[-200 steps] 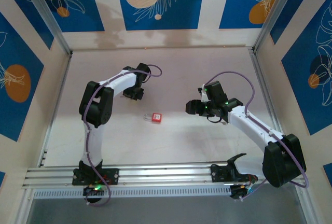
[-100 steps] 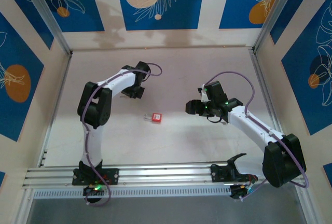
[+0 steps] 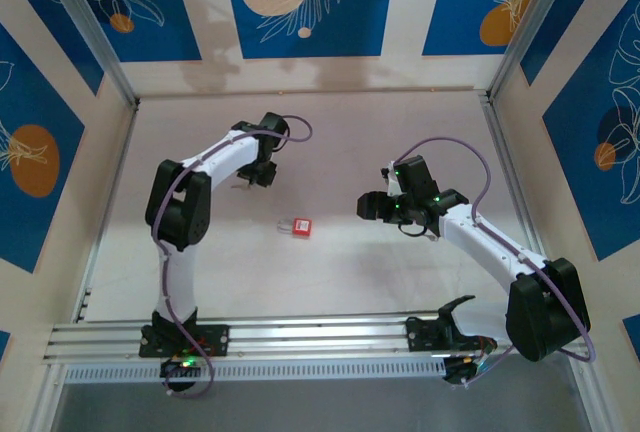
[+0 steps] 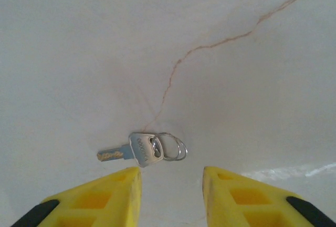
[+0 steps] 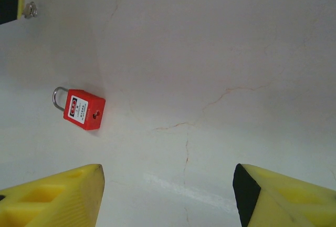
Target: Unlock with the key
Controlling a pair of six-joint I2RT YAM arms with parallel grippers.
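l jaws spread, key (image 4: 140, 151) flat on table (image 4: 79, 53) just ahead; r jaws wide apart, padlock (image 5: 82, 110) ahead.

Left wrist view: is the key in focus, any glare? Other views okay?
Left wrist: key sharp, soft even light, faint shadow, slight glare on the table at right. Right wrist: padlock crisp, label text unreadable. Top external: evenly lit, padlock small but distinct.

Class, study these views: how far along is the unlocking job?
Done: nothing; the key lies loose on the table and the red padlock looks shut. In hand: left jaws open just short of the key. Left: grasp, insert, turn.
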